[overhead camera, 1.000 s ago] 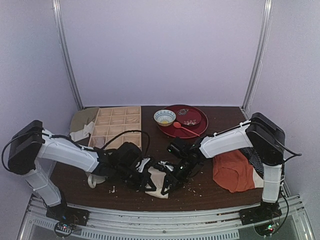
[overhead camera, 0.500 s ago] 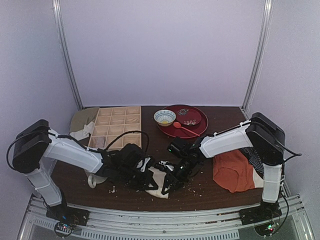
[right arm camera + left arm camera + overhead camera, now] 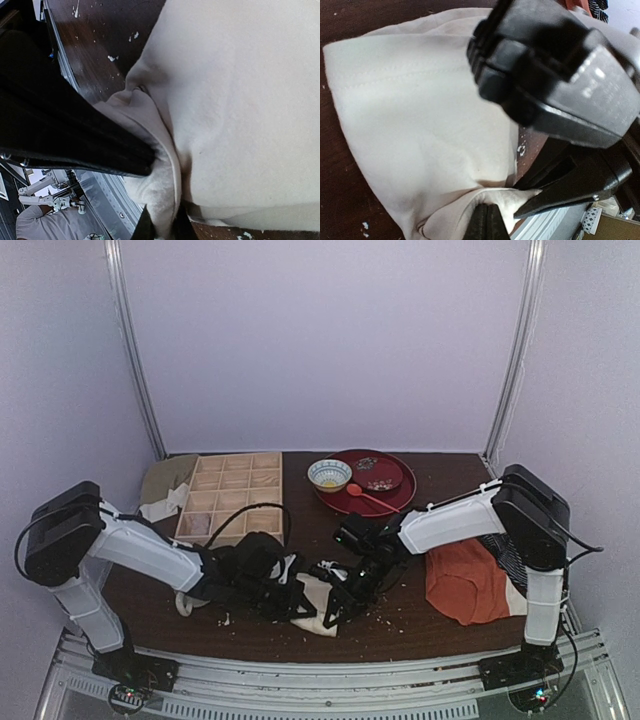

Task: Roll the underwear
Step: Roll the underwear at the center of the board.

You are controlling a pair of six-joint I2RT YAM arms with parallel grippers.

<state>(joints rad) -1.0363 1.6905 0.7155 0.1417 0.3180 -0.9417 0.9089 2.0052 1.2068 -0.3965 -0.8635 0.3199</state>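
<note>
You are viewing soft, creased cream underwear at the table's near edge, with the arms largely hiding it overhead. The left gripper and right gripper are each clamping a fold.

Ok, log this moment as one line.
task: roll underwear | left gripper: shut on underwear | right gripper: shut on underwear | underwear: bunched on table

No legible text or markings
</note>
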